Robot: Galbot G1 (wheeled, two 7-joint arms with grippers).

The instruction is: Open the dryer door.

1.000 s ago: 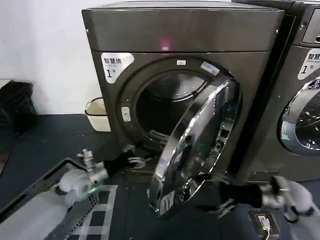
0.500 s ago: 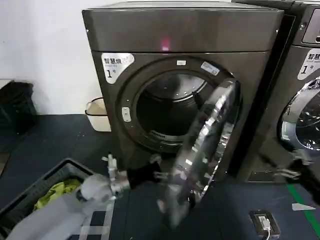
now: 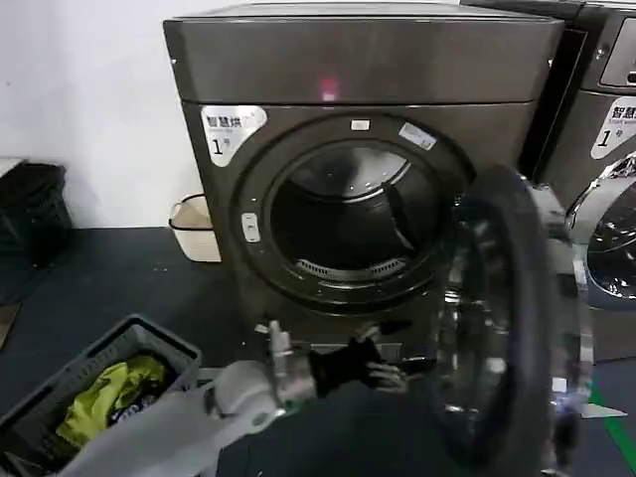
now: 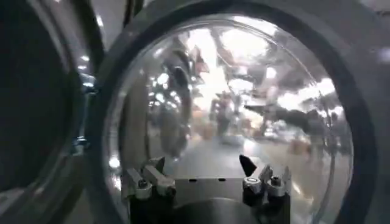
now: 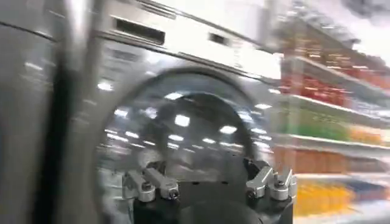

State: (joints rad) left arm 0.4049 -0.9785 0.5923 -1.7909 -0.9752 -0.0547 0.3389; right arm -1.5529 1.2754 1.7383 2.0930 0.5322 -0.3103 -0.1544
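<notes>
Nearest me in the head view, my left gripper [image 3: 397, 376] reaches low across the front of the dryer [image 3: 358, 70], its fingers [image 3: 383, 370] released and grasping nothing, tips just beside the inner face of the door [image 3: 507, 328]. In the left wrist view those fingers [image 4: 146, 181] stand spread before the door's glass [image 4: 231, 109]. A basket [image 3: 149, 343] with a green cloth [image 3: 104, 397] sits on the floor by my left arm. The door is swung wide to the right, edge-on to me, drum [image 3: 343, 224] exposed. My right gripper [image 5: 210, 182] has its fingers [image 5: 271, 181] parted, empty, facing the second machine [image 5: 183, 91].
</notes>
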